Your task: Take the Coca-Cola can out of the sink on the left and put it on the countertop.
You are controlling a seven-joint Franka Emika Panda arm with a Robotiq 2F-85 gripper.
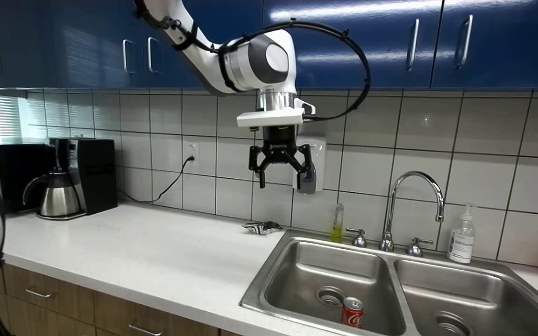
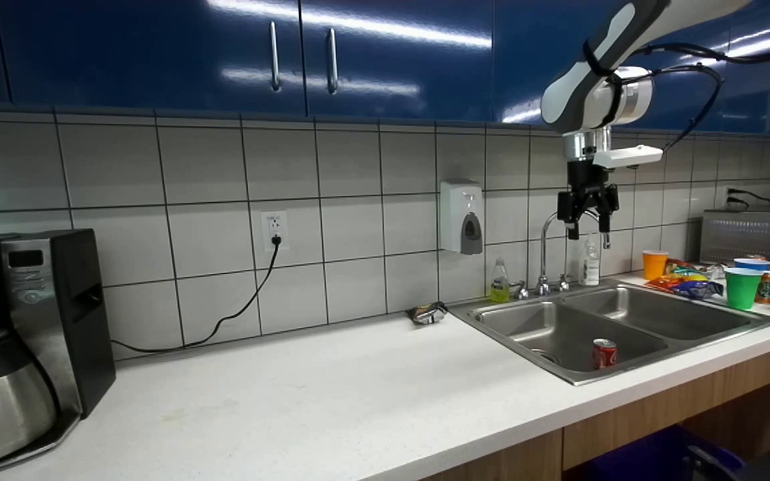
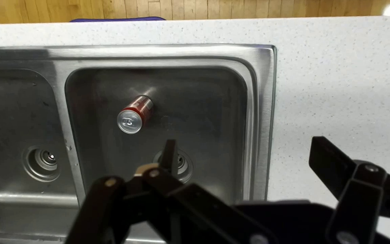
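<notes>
Hanging up high in an exterior view, the black gripper (image 1: 280, 181) has its two fingers spread wide apart. Well below it, the red Coca-Cola can (image 1: 353, 312) stands up in the left sink (image 1: 343, 260). In an exterior view, the white countertop (image 2: 291, 401) lies beside that sink, with a green cup (image 2: 742, 288) farther right. In the wrist view, the can stands near the drain (image 3: 184, 166).
</notes>
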